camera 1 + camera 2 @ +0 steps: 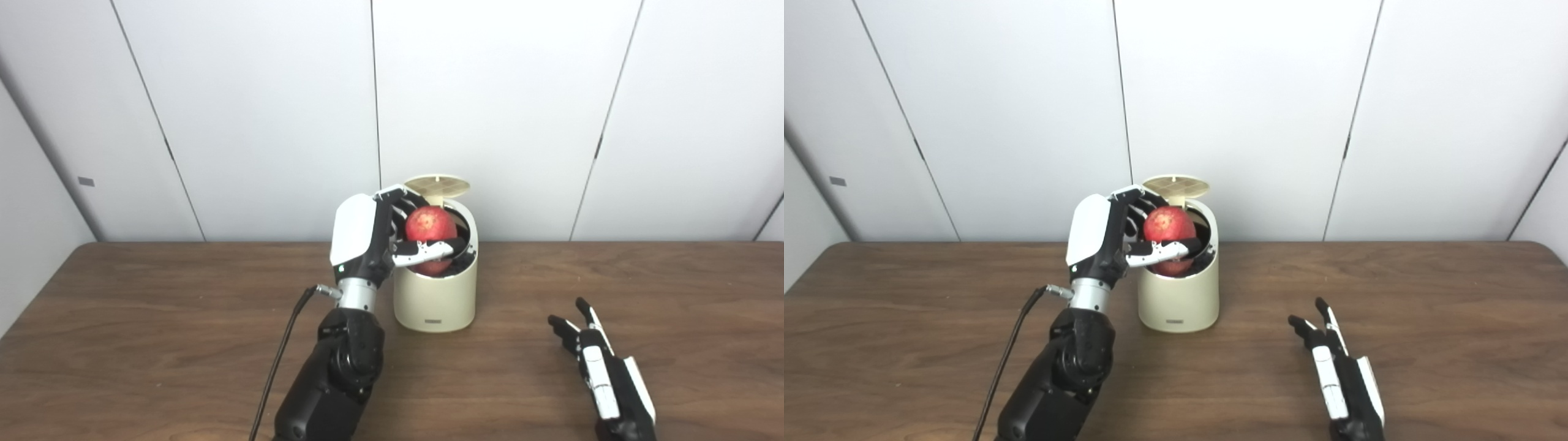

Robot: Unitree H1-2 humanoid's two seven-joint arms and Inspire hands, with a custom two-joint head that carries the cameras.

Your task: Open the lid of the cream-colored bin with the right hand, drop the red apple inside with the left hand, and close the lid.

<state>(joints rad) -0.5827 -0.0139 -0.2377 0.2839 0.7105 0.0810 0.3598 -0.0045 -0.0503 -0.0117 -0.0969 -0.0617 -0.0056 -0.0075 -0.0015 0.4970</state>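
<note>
The two head views differ little. The left eye view sets the squat cream-colored plastic bin [435,293] right of the picture's middle and cuts off the right end of the table, while the right eye view shows the bin further left and takes in the rounded far right corner of the dark brown wood-grain table [1458,306].

The bin's round ribbed lid [437,184] stands tipped back behind the opening, hinged at the rear rim. The left robot hand [392,236], white-backed with black fingers, is raised at the bin's left side with its fingers curled around the round red apple [430,225] and its thumb across the apple's lower front. The apple sits right at the mouth of the bin, its upper half above the rim. Whether it touches the rim or the inside cannot be told.

The right robot hand [1338,361] hovers near the table's front edge, well apart from the bin on its right, fingers stretched out and slightly spread, holding nothing.

A black cable [278,361] runs from the left wrist down to the picture's bottom edge. There is open table to the left of the left arm, in front of the bin and between the bin and the right robot hand. The bin stands near the table's far edge, close to the wall.

Behind the table rise plain white wall panels [490,92] with thin dark seams. The light is even.
</note>
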